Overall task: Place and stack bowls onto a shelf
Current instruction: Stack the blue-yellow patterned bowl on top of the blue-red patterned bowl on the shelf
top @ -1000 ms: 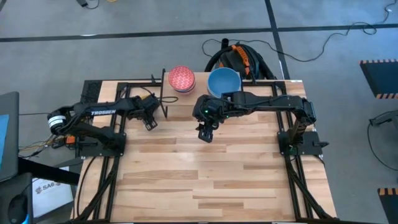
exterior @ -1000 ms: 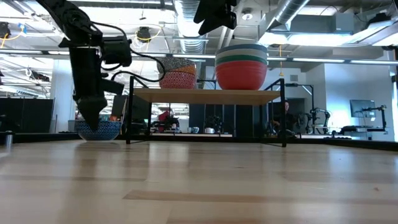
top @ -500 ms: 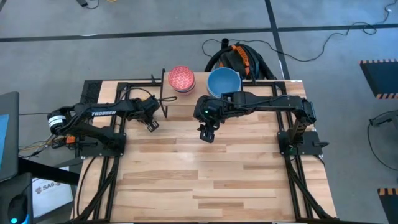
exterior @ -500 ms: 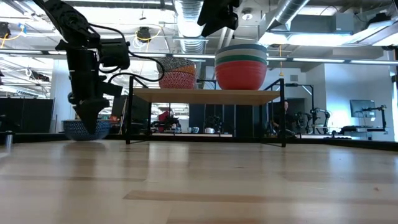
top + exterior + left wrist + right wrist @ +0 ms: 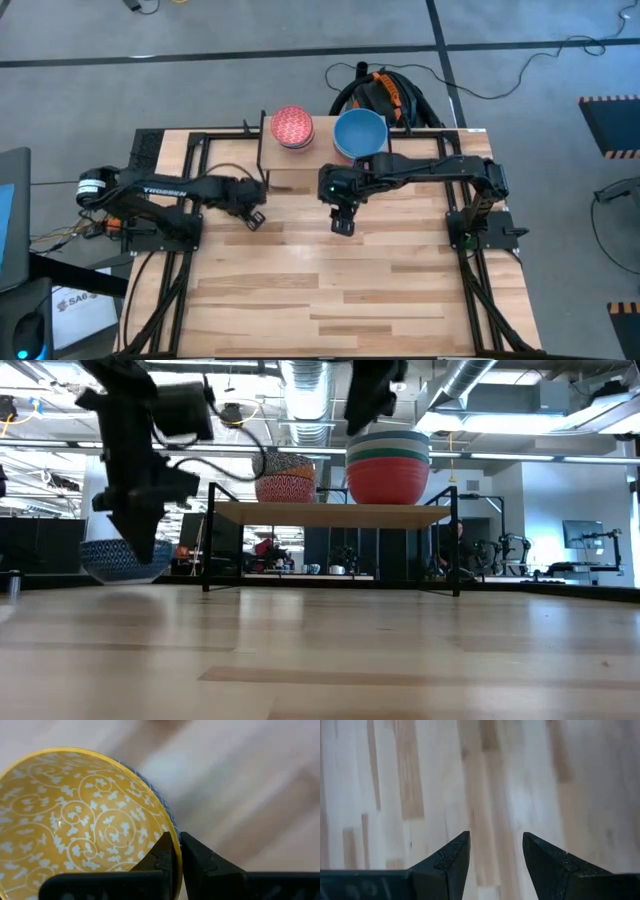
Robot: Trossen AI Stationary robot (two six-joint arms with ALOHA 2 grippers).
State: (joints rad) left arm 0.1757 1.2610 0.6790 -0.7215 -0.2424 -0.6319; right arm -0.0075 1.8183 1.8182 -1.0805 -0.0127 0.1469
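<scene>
One bowl (image 5: 85, 815), yellow inside and blue-patterned outside, is hanging off my left tool (image 5: 175, 852), which is pinching its rim between closed fingers just off the bench (image 5: 350, 290), left of the shelf (image 5: 335, 513). My right tool (image 5: 492, 852) is hovering over bare bench in front of the shelf, fingers spread and carrying nothing. I am judging the rim pinch thin: the bowl could swing or slip out while lifting, or clip the shelf edge and disturb the stacks (image 5: 388, 465) already sitting there.

Bowl stacks (image 5: 388, 465) on shelf (image 5: 335, 514); one bowl (image 5: 125, 560) left of shelf.
</scene>
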